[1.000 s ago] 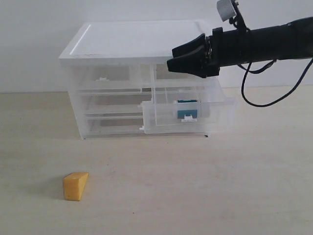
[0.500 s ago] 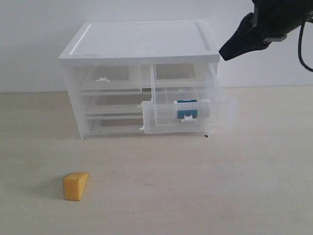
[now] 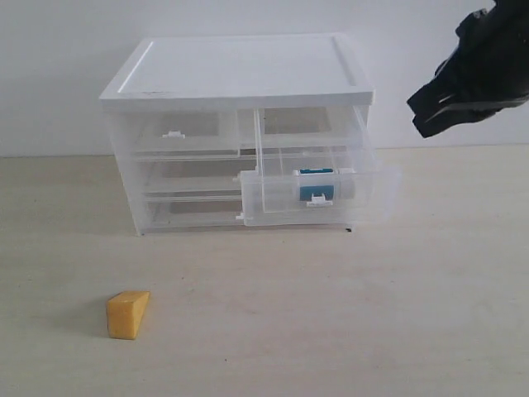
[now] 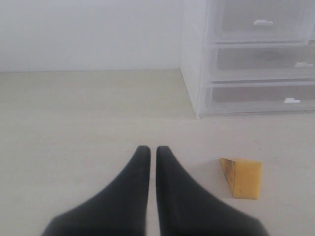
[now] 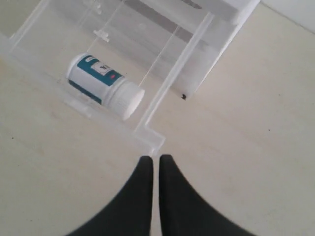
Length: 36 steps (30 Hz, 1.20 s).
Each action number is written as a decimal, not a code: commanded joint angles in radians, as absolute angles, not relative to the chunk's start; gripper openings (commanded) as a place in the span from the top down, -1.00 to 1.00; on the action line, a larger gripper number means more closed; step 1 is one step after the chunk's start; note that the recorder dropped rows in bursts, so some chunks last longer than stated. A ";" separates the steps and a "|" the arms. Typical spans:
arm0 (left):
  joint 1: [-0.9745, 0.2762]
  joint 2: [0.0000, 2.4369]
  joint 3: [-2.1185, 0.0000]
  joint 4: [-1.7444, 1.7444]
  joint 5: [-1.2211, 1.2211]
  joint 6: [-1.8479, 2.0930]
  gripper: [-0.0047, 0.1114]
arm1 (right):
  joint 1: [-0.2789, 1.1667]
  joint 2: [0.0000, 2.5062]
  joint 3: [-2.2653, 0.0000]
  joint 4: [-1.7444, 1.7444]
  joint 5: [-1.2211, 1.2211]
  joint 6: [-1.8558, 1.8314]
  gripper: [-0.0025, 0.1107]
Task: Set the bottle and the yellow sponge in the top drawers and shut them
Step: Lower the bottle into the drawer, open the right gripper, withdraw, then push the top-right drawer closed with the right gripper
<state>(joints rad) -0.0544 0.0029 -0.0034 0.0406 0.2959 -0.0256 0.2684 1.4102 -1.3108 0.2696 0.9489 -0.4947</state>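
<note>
The teal-blue bottle [image 3: 316, 184] with its white cap lies on its side [image 5: 103, 84] inside the top right drawer [image 3: 372, 194], which stands pulled out of the cabinet. The top left drawer [image 3: 186, 132] is pushed in. The yellow sponge [image 3: 127, 313] rests on the table in front of the cabinet, to the left. My right gripper [image 3: 419, 117] hangs shut and empty in the air, right of the cabinet; in its wrist view its tips [image 5: 156, 160] hover over the open drawer's corner [image 5: 150, 140]. My left gripper [image 4: 148, 150] is shut and empty, in the air above the table, well short of the sponge [image 4: 243, 177].
The clear cabinet has a white top [image 3: 240, 70] and two full-width drawers below, both shut [image 4: 256, 98]. A pale wall stands behind it. Bare table [image 3: 331, 314] stretches in front of the open drawer.
My right gripper has drawn back from above the open drawer, up and to the right of the cabinet. The bottle stays in the drawer; the sponge has not moved.
</note>
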 commanded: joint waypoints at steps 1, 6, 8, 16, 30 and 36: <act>-0.051 0.000 0.000 0.033 0.296 -0.022 0.85 | 0.323 1.356 -1.220 0.254 0.917 -0.424 0.96; -0.051 0.000 0.000 0.033 0.296 -0.022 0.85 | 0.406 1.347 -1.171 0.254 0.934 -0.409 0.96; -0.051 0.000 0.000 0.033 0.296 -0.022 0.85 | 0.443 1.347 -1.147 0.254 0.913 -0.409 0.96; -0.051 0.000 0.000 0.033 0.296 -0.022 0.85 | 0.499 1.351 -1.079 0.245 0.783 -0.356 0.95; -0.051 0.000 0.000 0.033 0.296 -0.022 0.85 | 0.499 1.504 -1.079 0.282 0.695 -0.245 -0.16; -0.051 0.000 0.000 0.033 0.296 -0.022 0.85 | 0.499 1.548 -1.085 0.305 0.624 -0.245 -0.16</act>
